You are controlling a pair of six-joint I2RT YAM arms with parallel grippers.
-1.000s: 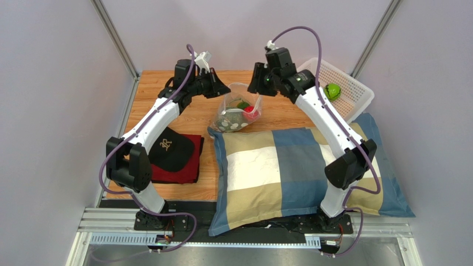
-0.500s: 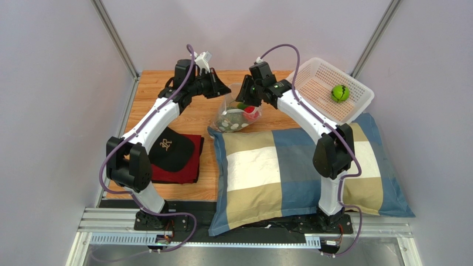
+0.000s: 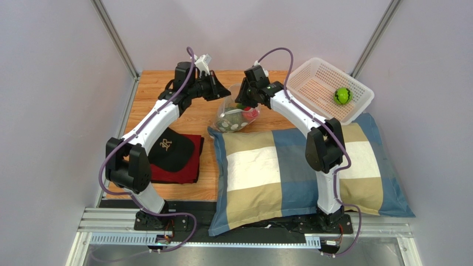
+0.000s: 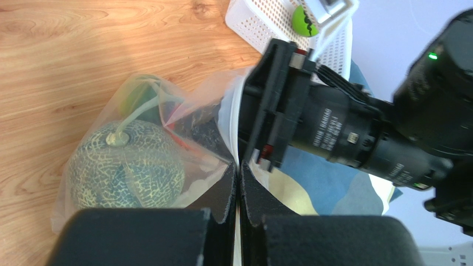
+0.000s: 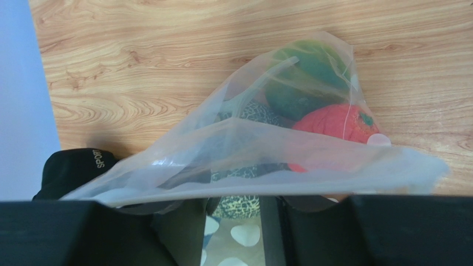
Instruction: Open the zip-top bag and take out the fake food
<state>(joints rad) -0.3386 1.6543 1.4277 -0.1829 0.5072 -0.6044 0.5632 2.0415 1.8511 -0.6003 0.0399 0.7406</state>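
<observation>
Near right: a plaid pillow in blue, tan and white (image 3: 277, 166) lies just in front of the bag.
Near left: a black cap with a gold logo (image 3: 169, 147) sits on a folded dark red cloth (image 3: 186, 169).
Middle of the wooden table (image 3: 161, 83): the small clear crinkly zip-top bag (image 3: 236, 113), mouth open and pulled up between the two arms.
Left gripper (image 4: 238, 166): fingers pressed together, pinching the bag's left lip and holding it up.
Right gripper (image 5: 241, 205): jaws partly spread at the bag's mouth, its rim draped across them (nothing is visibly gripped).
In the bag: a grey-green netted melon ball (image 4: 127, 166), a red round fruit (image 5: 333, 124) and a dark green piece (image 5: 302, 83) behind them.
Far right: a white perforated plastic basket (image 3: 311, 88) with one bright green ball (image 3: 342, 96) in it.
Done: the bag is open, and one piece seems to be out.
Left: the melon, red fruit and green piece are not yet out; the right gripper looks placed to reach in.
</observation>
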